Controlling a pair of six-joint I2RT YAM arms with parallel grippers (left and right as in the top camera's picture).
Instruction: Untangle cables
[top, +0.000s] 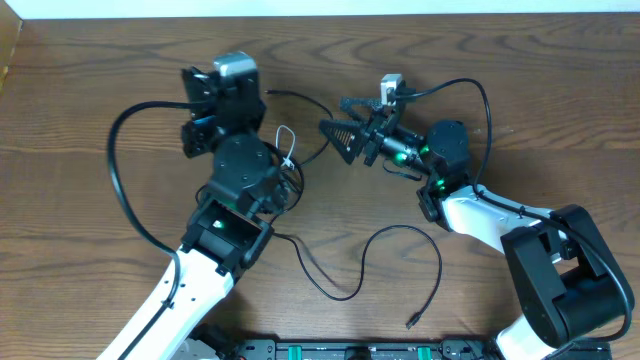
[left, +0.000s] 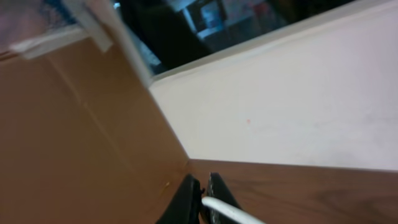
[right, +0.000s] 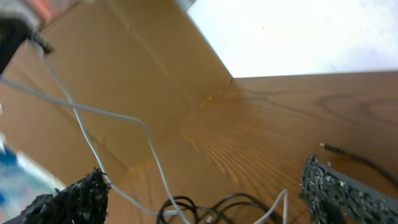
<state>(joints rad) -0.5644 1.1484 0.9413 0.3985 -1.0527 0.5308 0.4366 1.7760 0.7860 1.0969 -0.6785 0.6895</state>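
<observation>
1. Grip state, left: the left gripper has its jaws pressed together on a thin white cord, which runs out from between the tips toward the lens. The arm is raised, and its camera looks across the brown wooden table at a brown cardboard panel.
2. Grip state, right: the right gripper has its jaws spread wide with nothing clamped. Its rough black pads sit at either side of the frame.
3. Cable position: in the right wrist view the white cord hangs slack. Below it, a bunch of thin black cord loops lies at the lower edge, between the open pads.
4. From overhead, a long thin black cord lies in an open curve on the table nearer the arm bases and ends in a small plug. Its other end runs under the left arm, so I cannot tell whether it joins the bunch.
5. Judgement: a separation step is in hand. The white cord is held up and the black loops are not yet freed.
6. Risk: the right jaws could close on white and black strands together, and any pull would then tighten the tangle.
7. Risk: the white cord could slip from the narrow pinch if the bunch snags while the arms pull apart.
8. Risk: a loose loop could catch on the arm's own thick black cable and be dragged with it.
</observation>
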